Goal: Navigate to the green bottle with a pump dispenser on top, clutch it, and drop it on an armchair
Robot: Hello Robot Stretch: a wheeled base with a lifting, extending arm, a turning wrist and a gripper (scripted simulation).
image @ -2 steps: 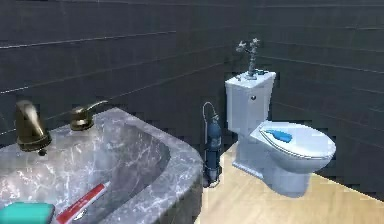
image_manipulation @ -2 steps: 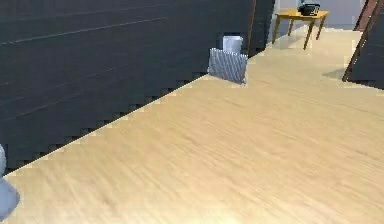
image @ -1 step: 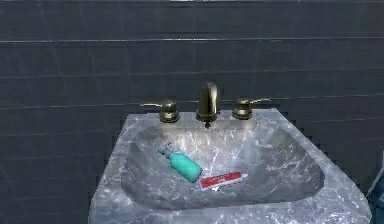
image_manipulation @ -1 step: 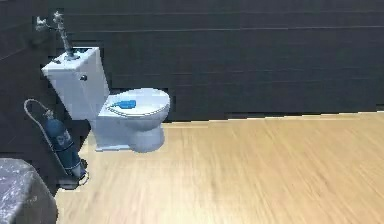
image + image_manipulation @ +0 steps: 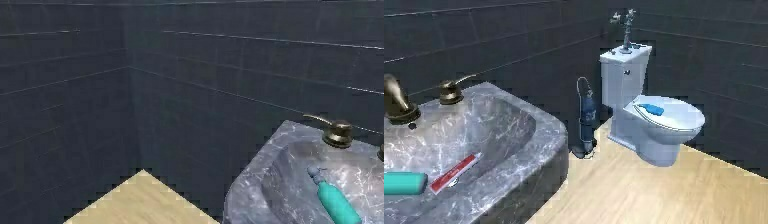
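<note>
- A marbled blue-grey sink (image 5: 534, 135) is seen nearest, at the arm side view's lower left; it is seen again at the forward view's lower right (image 5: 245, 190).
- A teal bottle-like thing (image 5: 404, 183) is found lying on its side in the basin, its narrower pale end (image 5: 335, 200) turned toward the tap. Whether it is the green pump bottle cannot be told.
- A red and white tube (image 5: 454, 172) is laid flat in the basin just beside the teal bottle-like thing.
- A bronze tap (image 5: 335, 130) and a bronze lever (image 5: 452, 92) are mounted on the sink's back rim.
- Nothing can be told of the gripper's state.
- A pale wooden floor (image 5: 664, 190) is spread beyond the sink.
- A dark blue brush (image 5: 584, 120) is stood upright in its holder on the floor, between the sink and a white toilet (image 5: 624, 75).
- A small blue thing (image 5: 651, 108) is laid on the toilet's closed lid.
- A slim grey ornament, like a vase with flowers, is stood on top of the tank.
- Dark tiled walls (image 5: 80, 90) are set farthest back.
</note>
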